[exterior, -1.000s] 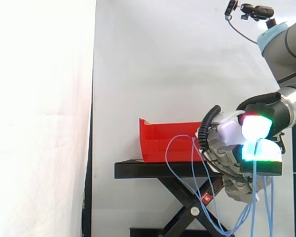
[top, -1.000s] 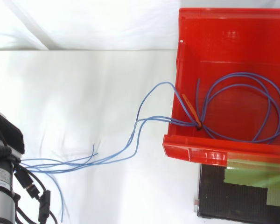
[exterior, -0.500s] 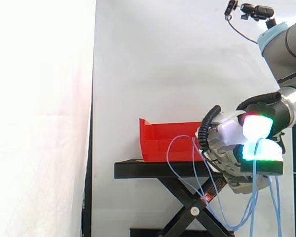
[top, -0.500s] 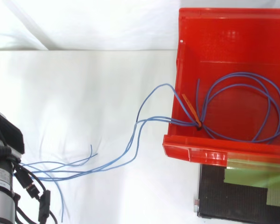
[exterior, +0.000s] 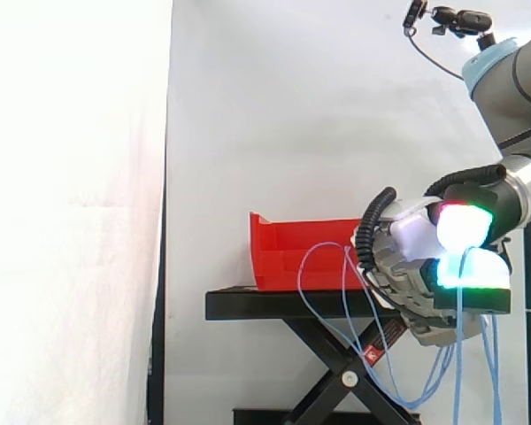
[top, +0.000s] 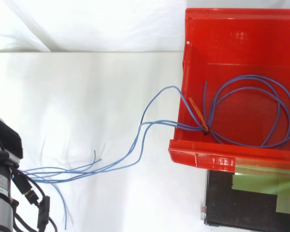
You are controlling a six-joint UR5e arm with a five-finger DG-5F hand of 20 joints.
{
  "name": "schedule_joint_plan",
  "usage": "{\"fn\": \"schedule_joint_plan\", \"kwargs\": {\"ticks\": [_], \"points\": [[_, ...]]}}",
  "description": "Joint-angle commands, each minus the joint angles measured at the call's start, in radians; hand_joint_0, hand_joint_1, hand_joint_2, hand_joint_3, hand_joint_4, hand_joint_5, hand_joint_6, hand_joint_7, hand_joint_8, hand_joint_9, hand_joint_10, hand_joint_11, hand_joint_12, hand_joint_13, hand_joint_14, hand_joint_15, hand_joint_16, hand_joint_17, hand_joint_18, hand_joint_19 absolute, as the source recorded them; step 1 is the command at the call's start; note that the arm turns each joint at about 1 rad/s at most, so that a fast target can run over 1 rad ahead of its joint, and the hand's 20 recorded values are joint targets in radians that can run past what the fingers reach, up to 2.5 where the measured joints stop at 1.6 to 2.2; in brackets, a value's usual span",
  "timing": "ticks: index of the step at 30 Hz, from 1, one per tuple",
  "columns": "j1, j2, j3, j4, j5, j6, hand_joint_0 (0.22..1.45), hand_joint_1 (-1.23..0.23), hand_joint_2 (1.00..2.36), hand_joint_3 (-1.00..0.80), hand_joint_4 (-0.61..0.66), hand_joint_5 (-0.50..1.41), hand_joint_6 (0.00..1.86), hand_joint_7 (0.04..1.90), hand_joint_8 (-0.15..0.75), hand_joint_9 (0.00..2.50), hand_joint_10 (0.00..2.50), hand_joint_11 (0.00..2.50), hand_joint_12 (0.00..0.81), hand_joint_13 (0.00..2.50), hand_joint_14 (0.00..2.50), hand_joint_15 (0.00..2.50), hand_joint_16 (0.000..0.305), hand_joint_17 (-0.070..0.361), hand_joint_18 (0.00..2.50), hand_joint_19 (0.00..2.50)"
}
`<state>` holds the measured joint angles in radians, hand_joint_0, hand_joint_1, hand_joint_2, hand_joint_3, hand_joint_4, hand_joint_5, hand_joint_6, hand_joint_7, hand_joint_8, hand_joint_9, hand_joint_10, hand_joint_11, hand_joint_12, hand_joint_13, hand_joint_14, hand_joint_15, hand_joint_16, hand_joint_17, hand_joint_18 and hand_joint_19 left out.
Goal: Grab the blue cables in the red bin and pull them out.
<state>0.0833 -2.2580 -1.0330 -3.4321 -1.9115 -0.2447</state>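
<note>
Pinching blue cables (exterior: 344, 297): fingers (exterior: 465, 228), side | coiled in red bin (top: 198, 157), top

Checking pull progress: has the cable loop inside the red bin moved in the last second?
No. In the top view the blue cables keep the same loop inside the red bin, their tie still beside its lower rim.

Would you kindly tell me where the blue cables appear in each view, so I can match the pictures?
Side view: blue cables arch out of the red bin at centre, sag, then rise into the hand at right.
Top view: blue cables looped inside the red bin at right, strands trailing lower left.
Shared landmark: the red bin.
</note>
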Motion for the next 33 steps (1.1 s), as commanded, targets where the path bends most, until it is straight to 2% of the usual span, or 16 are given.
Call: {"fn": "schedule_joint_plan", "kwargs": {"ticks": [1,17,25,29,33], "points": [[0.001,0.000,0.001,0.001,-0.001,0.000,0.81,-0.80,1.00,-1.00,0.18,0.92,0.47,0.63,0.235,1.28,0.00,1.55,0.300,1.37,0.32,1.66,0.044,0.099,1.11,1.27],[0.006,0.000,-0.001,0.002,0.002,-0.002,0.71,-0.66,1.00,-1.00,0.22,0.93,0.42,0.64,0.263,1.29,0.00,1.53,0.333,1.37,0.38,1.60,0.053,0.119,1.13,1.26],[0.007,0.000,-0.001,0.002,0.002,-0.002,0.67,-0.64,1.00,-1.00,0.24,0.93,0.41,0.65,0.280,1.30,0.00,1.53,0.351,1.38,0.39,1.58,0.057,0.127,1.15,1.24],[0.007,0.000,0.001,0.002,0.002,-0.002,0.59,-0.66,1.00,-1.00,0.27,0.93,0.41,0.64,0.320,1.32,0.00,1.48,0.402,1.39,0.47,1.50,0.066,0.148,1.20,1.21],[0.007,0.000,0.001,0.002,0.002,-0.002,0.56,-0.70,1.00,-1.00,0.28,0.93,0.39,0.64,0.332,1.32,0.00,1.47,0.419,1.40,0.48,1.49,0.068,0.154,1.22,1.19]]}}
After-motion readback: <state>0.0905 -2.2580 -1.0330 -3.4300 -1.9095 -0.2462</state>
